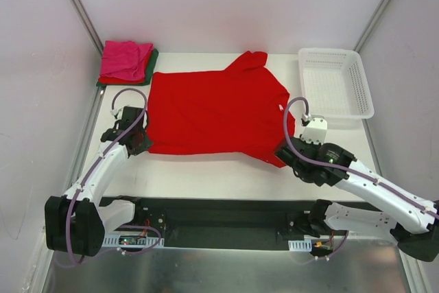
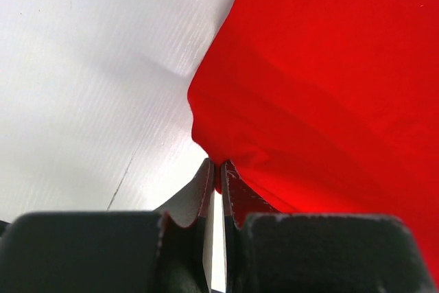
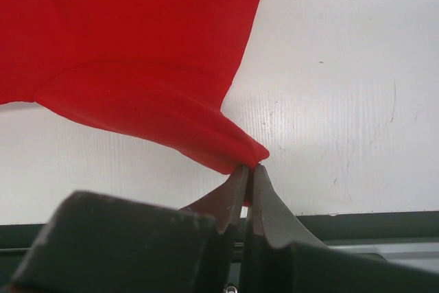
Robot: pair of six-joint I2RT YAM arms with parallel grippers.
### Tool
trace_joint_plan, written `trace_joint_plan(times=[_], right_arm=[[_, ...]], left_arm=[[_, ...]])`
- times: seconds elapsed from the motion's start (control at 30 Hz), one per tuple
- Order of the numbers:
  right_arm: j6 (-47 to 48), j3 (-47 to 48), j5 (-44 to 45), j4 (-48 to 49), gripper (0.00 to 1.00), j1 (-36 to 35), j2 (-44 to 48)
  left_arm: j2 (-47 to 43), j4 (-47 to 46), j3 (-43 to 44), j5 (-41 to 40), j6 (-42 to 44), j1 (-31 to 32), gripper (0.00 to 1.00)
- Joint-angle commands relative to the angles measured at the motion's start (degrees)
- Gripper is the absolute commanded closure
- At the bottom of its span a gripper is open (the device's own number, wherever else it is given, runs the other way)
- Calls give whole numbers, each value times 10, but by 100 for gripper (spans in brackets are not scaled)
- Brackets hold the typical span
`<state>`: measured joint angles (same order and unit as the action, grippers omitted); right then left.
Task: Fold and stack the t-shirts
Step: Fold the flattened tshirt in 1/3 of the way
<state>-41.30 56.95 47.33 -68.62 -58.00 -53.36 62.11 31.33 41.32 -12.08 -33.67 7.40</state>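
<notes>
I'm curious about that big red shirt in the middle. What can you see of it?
The red shirt is soft bright cloth with short sleeves, spread out with its near edge held up off the white table. The left gripper pinches its near left corner, the right gripper its near right corner, bunching the cloth there.

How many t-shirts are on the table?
4. A large red t-shirt lies spread mid-table. A pink t-shirt tops the folded pile at the far left corner, with a red edge and a dark green edge showing beneath. Others may be hidden.
</notes>
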Motion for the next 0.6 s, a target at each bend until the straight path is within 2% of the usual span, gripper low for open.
trace_joint_plan(times=[0.0, 0.3, 0.57], right_arm=[[55, 28, 20, 23, 99, 25, 0], [200, 40, -38, 167, 99, 124, -31], [284, 55, -92, 274, 99, 183, -110]], left_arm=[[-9, 22, 31, -22, 10, -5, 100], [24, 23, 75, -39, 13, -5, 100], [82, 22, 134, -72, 25, -5, 100]])
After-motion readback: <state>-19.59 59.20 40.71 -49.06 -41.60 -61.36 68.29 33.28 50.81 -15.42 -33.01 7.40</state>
